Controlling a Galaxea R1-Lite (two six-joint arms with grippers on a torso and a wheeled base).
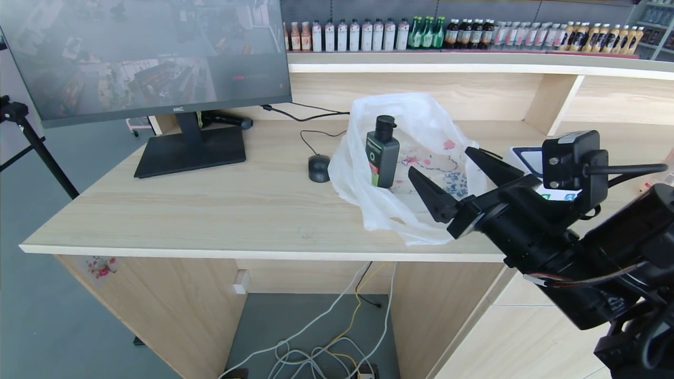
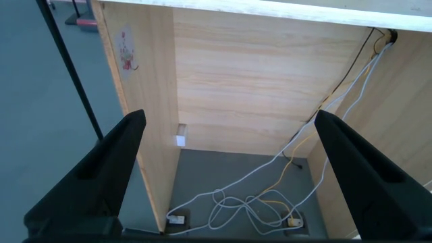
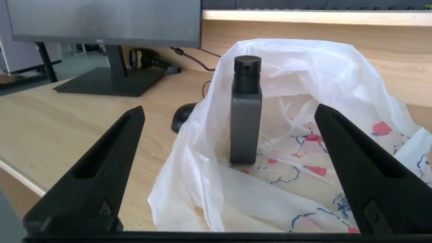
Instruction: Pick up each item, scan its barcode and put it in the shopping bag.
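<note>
Standing upright inside white crinkled plastic shopping bag (image 1: 421, 113), toward right side of worktop (image 1: 210, 210): dark grey flat-sided bottle w/ black cap (image 1: 382, 152), long axis vertical. Hovering by front-right edge, right arm's black fingers (image 1: 432, 195) spread wide, empty, pointing at bottle just ahead. Hanging below worktop, left fingers (image 2: 108, 169) likewise spread, empty; right arm nearer.

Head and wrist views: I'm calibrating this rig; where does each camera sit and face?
Head view: on the head, facing forward and down at the counter, shopping bag and bottle; open right end effector at right.
Left wrist view: on the left wrist, facing cables under the counter; open left end effector frames it.
Right wrist view: on the right wrist, facing the upright bottle in the shopping bag; right end effector frames it.
Shared: head and right wrist views both show shopping bag and bottle.
</note>
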